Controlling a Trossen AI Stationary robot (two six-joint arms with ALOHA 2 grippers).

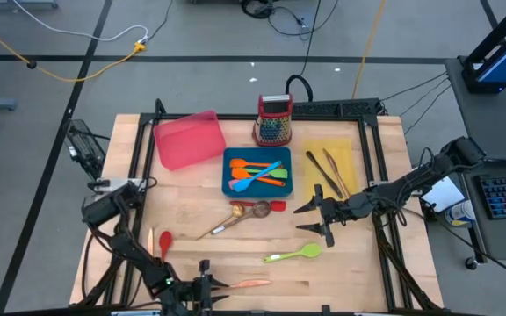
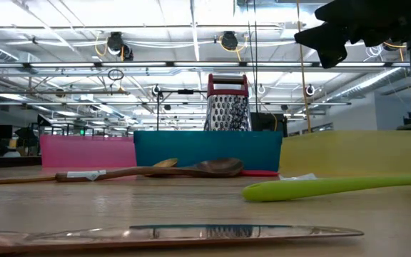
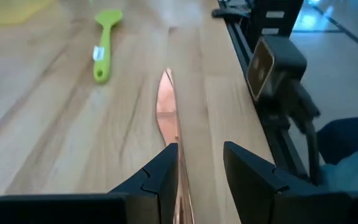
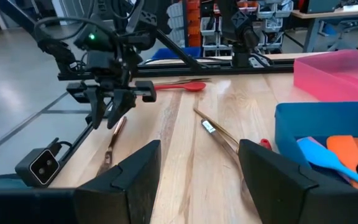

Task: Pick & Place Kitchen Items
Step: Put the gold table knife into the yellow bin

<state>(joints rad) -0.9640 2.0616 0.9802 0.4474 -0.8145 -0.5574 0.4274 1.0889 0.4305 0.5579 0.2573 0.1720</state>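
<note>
Copper knife (image 3: 166,109) lies flat on the table (image 1: 358,272) at the near edge, with its handle end below the 2 fingers of the left gripper (image 1: 207,288). In the left wrist view the jaws stand partly open above the handle: neither finger (image 3: 160,174) touches the knife. The blade points straight ahead of this gripper, and the knife rests on the wood.

Green spatula (image 1: 293,254) lies ahead of the left gripper and off to one side, apart from the knife. It also sits just below the right gripper (image 1: 320,218), which hovers above the table near its middle with the jaws partly open and holding nothing.

Red spoon (image 1: 165,241) lies on the table behind the left gripper, near the left arm. Wooden spoon (image 1: 240,215) and a second slim utensil lie between the 2 grippers, just in front of the blue tray (image 1: 257,172).

The blue tray holds orange and blue spatulas (image 1: 260,173). The yellow tray (image 1: 332,167), just behind the right gripper, holds 2 dark slim utensils (image 1: 326,173). The pink tray (image 1: 189,139) stands beyond the blue tray, well apart from both grippers. A grater (image 1: 274,120) stands upright behind the blue tray.
</note>
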